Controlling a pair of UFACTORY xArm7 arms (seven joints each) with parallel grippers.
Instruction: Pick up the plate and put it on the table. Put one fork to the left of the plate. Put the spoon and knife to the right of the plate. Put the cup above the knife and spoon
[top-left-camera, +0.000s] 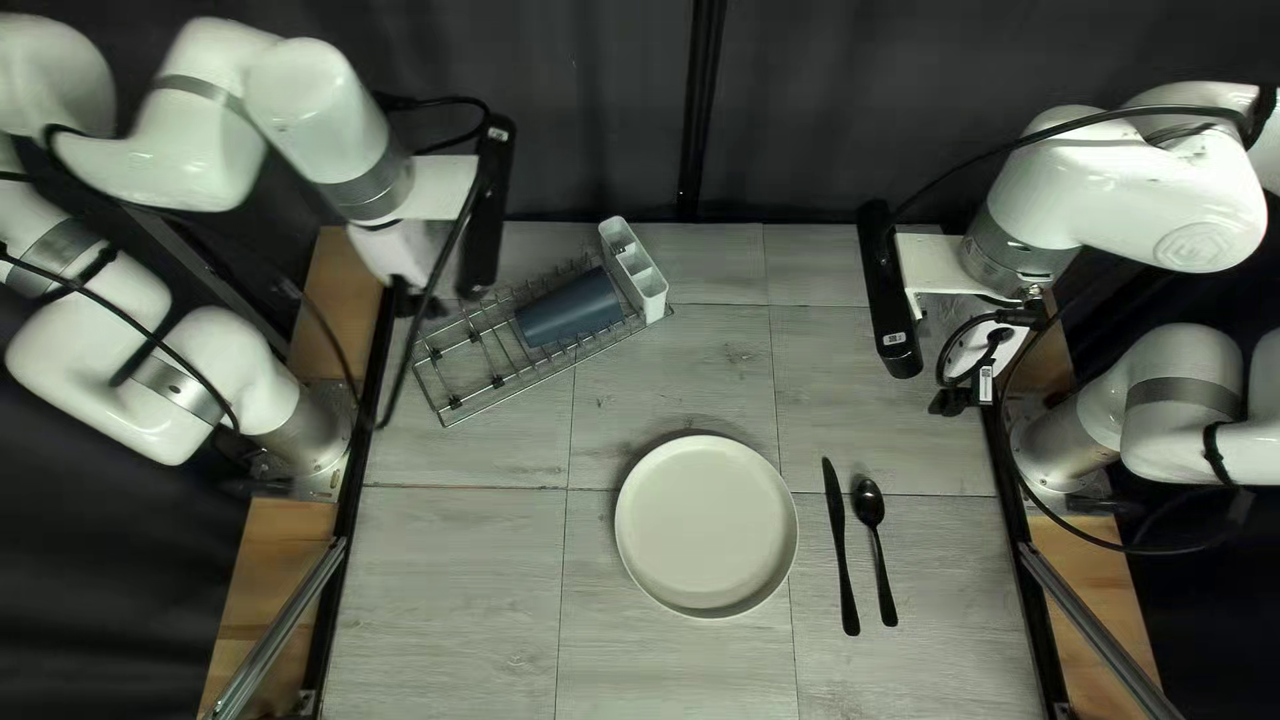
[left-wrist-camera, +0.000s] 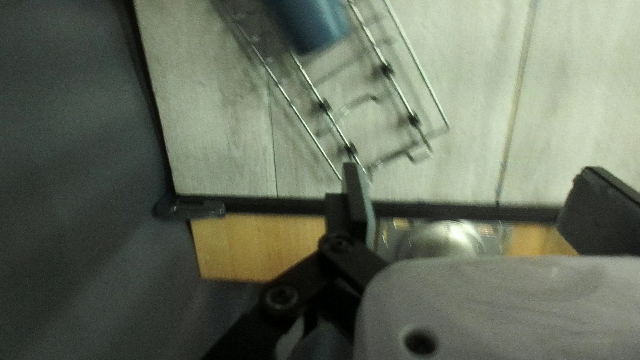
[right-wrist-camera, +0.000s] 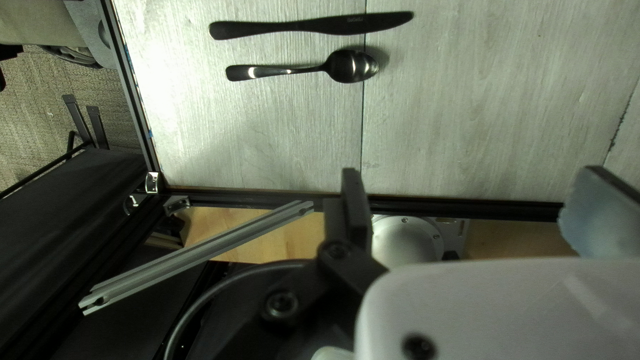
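My left gripper [top-left-camera: 424,296] hangs by the dish rack's left end; in its wrist view the gripper [left-wrist-camera: 470,200] stands open and empty. My right gripper [top-left-camera: 955,398], above the table's right edge, is also open and empty in its wrist view [right-wrist-camera: 470,200]. A pale plate [top-left-camera: 707,527] lies on the table. To its right is the black knife [top-left-camera: 840,547], then the black spoon [top-left-camera: 870,504], both pointing away from the near edge. The right wrist view shows the knife [right-wrist-camera: 310,25] and spoon [right-wrist-camera: 350,67] too. The blue cup [top-left-camera: 570,310] lies sideways in the rack.
The wire rack [top-left-camera: 463,416] stands slanted at the back left of the table, with a white compartmented holder [top-left-camera: 634,260] at its right end; what the holder contains is unclear. Black rails [top-left-camera: 350,514] edge the table's sides. Cables hang from both arms.
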